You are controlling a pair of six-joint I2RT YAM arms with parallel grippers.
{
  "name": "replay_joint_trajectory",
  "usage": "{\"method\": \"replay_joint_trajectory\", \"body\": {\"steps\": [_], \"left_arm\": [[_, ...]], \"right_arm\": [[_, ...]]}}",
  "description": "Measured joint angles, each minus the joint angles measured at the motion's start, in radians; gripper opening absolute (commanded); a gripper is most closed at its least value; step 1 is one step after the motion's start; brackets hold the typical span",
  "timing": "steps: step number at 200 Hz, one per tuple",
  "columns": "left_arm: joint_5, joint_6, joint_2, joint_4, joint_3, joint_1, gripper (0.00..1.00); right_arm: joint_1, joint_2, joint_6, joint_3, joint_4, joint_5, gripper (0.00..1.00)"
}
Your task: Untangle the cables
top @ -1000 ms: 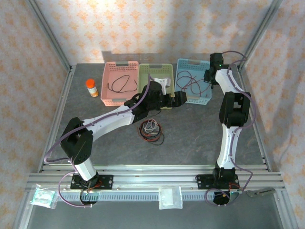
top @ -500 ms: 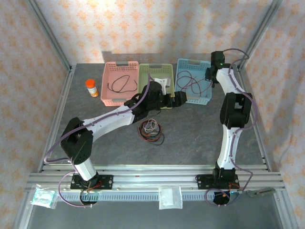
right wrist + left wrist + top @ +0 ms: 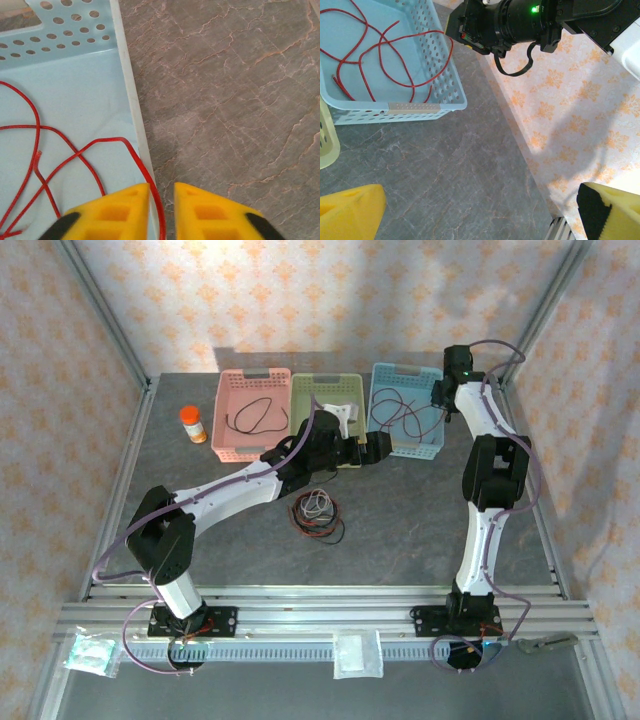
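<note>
Over the blue basket (image 3: 126, 95), the right end effector (image 3: 161, 192) is gaping slightly around a red cable (image 3: 112, 139), the left end effector (image 3: 480, 205) widely, while a tangle (image 3: 317, 512) is lying unsorted.

1. From above, my left gripper (image 3: 374, 447) hides the near wall of the green basket (image 3: 328, 380). The white thing (image 3: 346, 412) inside it is too small for me to name.
2. The cables (image 3: 317, 515) lie heaped on the table (image 3: 420, 525), and I cannot tell which strand crosses which.
3. At my right gripper (image 3: 162, 187), the red cable (image 3: 112, 139) leaves by the bottom edge.
</note>
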State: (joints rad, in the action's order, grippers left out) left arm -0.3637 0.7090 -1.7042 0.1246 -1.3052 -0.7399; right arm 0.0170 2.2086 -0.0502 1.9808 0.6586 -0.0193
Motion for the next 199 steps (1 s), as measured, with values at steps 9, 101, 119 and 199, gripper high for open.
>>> {"method": "replay_joint_trajectory", "body": {"steps": [9,101,119,199], "left_arm": [[0.000,0.000,0.000,0.000,0.000,0.000,0.99],[0.000,0.000,0.000,0.000,0.000,0.000,0.99],[0.000,0.000,0.000,0.000,0.000,0.000,0.99],[0.000,0.000,0.000,0.001,0.006,0.000,0.99]], "right_arm": [[0.000,0.000,0.006,0.000,0.000,0.000,0.31],[0.000,0.000,-0.001,0.000,0.001,-0.019,0.19],[0.000,0.000,-0.005,0.000,0.001,-0.020,0.29],[0.000,0.000,-0.005,0.000,0.008,-0.027,0.20]]}}
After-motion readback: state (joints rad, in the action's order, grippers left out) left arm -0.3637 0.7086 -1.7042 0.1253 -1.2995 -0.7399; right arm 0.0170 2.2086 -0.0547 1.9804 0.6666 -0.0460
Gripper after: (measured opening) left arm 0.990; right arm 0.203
